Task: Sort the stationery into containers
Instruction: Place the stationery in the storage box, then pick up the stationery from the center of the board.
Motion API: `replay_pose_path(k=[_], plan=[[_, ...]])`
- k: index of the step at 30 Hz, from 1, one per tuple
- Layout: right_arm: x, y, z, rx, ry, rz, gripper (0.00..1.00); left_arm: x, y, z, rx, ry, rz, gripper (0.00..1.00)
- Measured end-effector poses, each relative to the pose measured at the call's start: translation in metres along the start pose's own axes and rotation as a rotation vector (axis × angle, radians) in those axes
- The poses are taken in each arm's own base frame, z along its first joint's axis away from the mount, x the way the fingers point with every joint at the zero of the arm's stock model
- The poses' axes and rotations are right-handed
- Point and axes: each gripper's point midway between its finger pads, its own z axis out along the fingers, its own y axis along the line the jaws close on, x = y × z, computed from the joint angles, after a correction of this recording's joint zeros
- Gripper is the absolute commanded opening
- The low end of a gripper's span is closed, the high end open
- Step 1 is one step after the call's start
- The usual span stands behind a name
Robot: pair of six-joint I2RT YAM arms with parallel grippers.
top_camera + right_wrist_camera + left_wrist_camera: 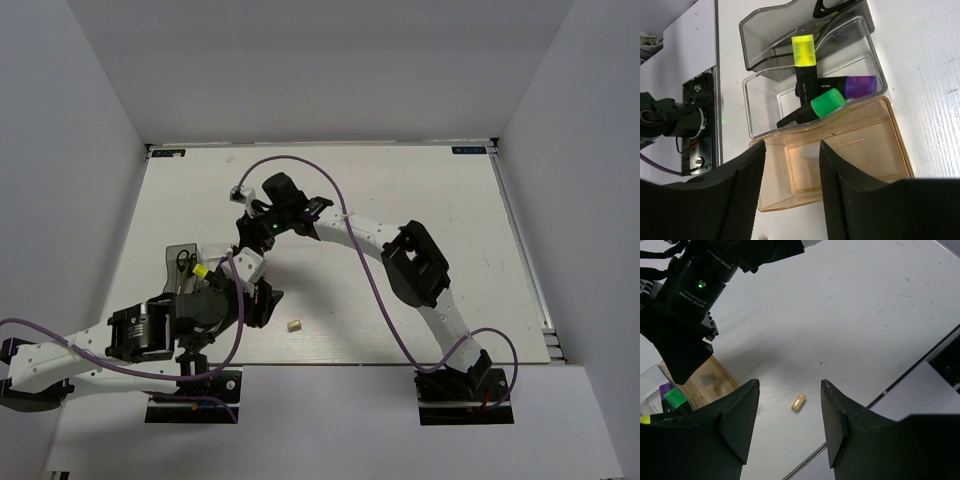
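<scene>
The tiny tan block point(798, 402) lies on the white table below and between my left gripper's point(790, 385) open, empty fingers; it also shows in the top view point(293, 325). My right gripper point(791, 146) is open and empty over the near end of the tan wood box point(890, 145). A small grey bar point(811, 153) lies in that box. The clear box point(755, 100) holds the yellow-capped point(803, 50), purple-capped point(860, 86) and green-capped point(827, 103) markers. The smoky box point(760, 30) holds the scissors point(832, 6); their handle and blades show.
In the top view the boxes sit at the left point(180, 262), partly under both arms. The right arm point(420, 265) reaches across the table to them. The table's front edge point(920, 365) runs just beyond the tan block.
</scene>
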Motion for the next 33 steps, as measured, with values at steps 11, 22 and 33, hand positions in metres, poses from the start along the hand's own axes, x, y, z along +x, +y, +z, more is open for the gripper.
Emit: replay_pose_path(k=[11,22,33], plan=[[0.0,-0.013,-0.004,0.077,0.009,-0.029,0.0,0.018,0.005,0.003,-0.028,0.036,0.011,0.07],[-0.025,-0.1,-0.154,0.634,0.027,0.123,0.54,0.058,-0.021,0.037,-0.037,0.321,0.199,0.79],[0.16,-0.039,-0.272,0.337,0.143,0.489,0.05,0.145,0.002,0.071,0.115,0.746,0.009,0.66]])
